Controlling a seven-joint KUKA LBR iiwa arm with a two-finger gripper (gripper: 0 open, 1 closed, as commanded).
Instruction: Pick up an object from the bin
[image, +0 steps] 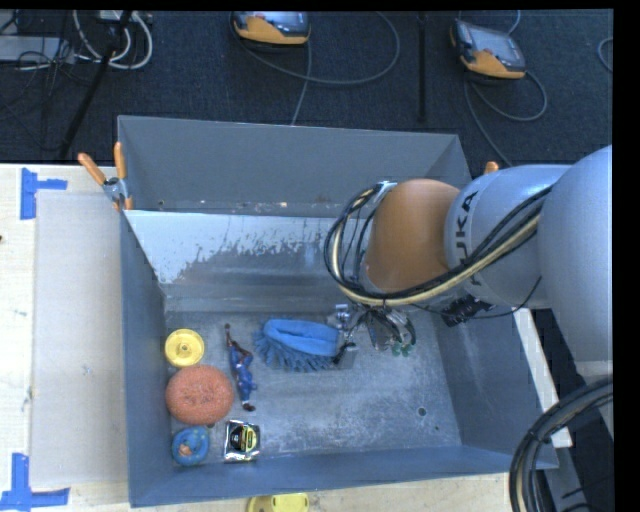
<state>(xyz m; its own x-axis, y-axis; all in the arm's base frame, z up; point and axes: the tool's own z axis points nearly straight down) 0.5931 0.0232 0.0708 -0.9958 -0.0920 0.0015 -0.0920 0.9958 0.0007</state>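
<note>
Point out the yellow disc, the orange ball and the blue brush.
yellow disc (184, 347), camera view, its centre.
orange ball (199, 394), camera view, middle of its top.
blue brush (298, 340), camera view, middle of its body.

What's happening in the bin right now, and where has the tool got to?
The arm reaches in from the right, and its tool is low in the grey bin, at the right end of a blue brush-like thing lying near the middle of the floor. Whether it has a grip on it cannot be told. By the left wall lie a yellow disc, an orange-red ball, a small blue round piece and a tape measure.
</note>
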